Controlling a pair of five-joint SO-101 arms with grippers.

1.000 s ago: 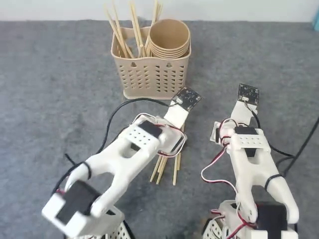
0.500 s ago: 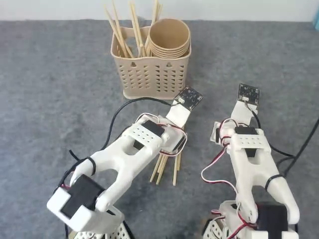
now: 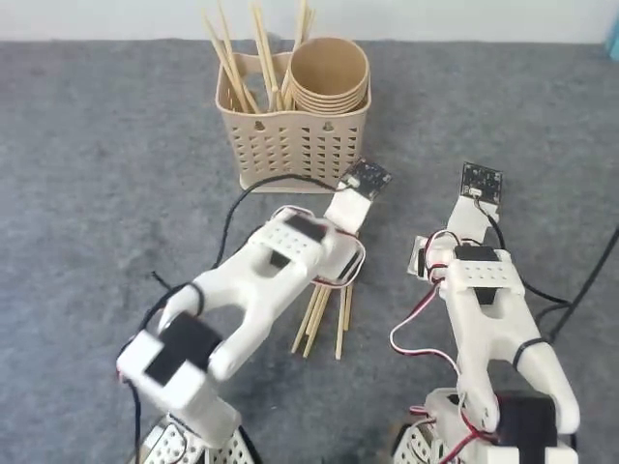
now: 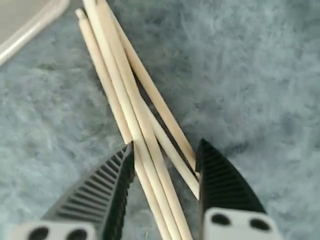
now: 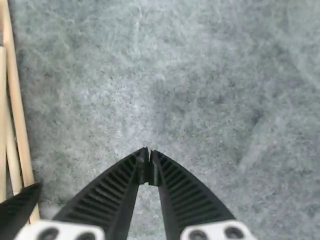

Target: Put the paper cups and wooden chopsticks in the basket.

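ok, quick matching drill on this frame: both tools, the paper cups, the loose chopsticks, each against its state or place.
Column A
1. left tool
2. right tool
3. paper cups
4. loose chopsticks

Column B
a. shut, over bare grey mat
b. lying on the mat in front of the basket
c. open, straddling several sticks
d. stacked inside the basket

Pairs: 1-c, 2-a, 3-d, 4-b
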